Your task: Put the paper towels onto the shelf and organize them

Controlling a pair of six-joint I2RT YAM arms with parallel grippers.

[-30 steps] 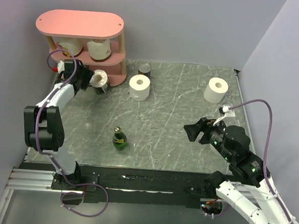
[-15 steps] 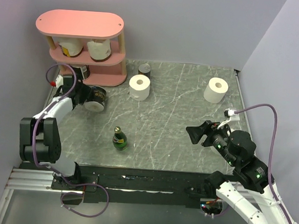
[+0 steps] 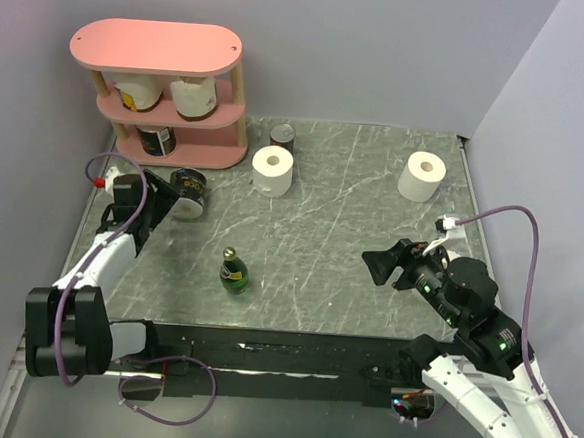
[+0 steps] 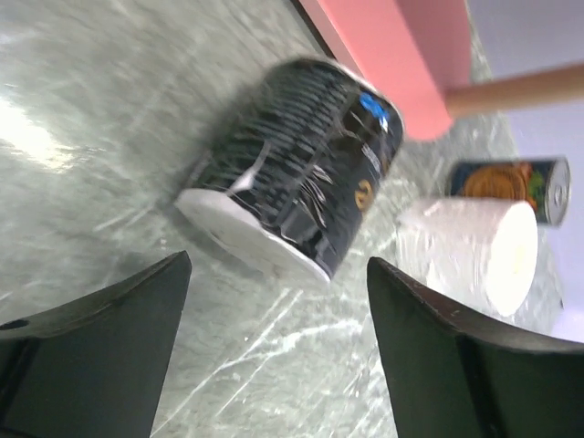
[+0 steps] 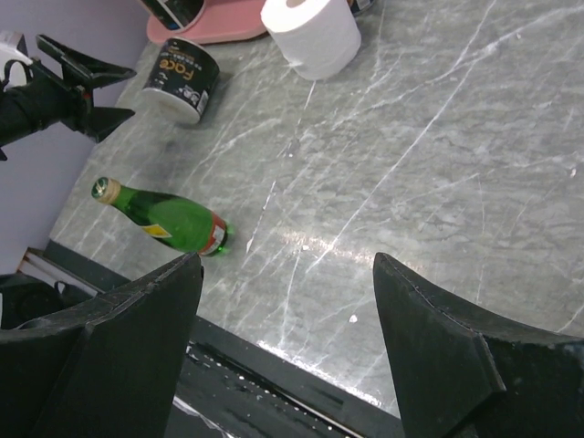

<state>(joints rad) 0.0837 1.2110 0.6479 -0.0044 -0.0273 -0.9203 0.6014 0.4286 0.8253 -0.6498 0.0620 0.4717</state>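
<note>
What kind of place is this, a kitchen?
Probably a robot test booth, not a kitchen: bare purple walls close around one marble-look table, with a left arm and right arm bolted at its edge.

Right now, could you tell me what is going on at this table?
The left arm is working near the pink shelf; three paper towel rolls are on it. The left gripper is open, facing a dark-wrapped roll that sits on the table near the shelf's foot. The right gripper hangs open and empty. Two white rolls wait on the table.
</note>
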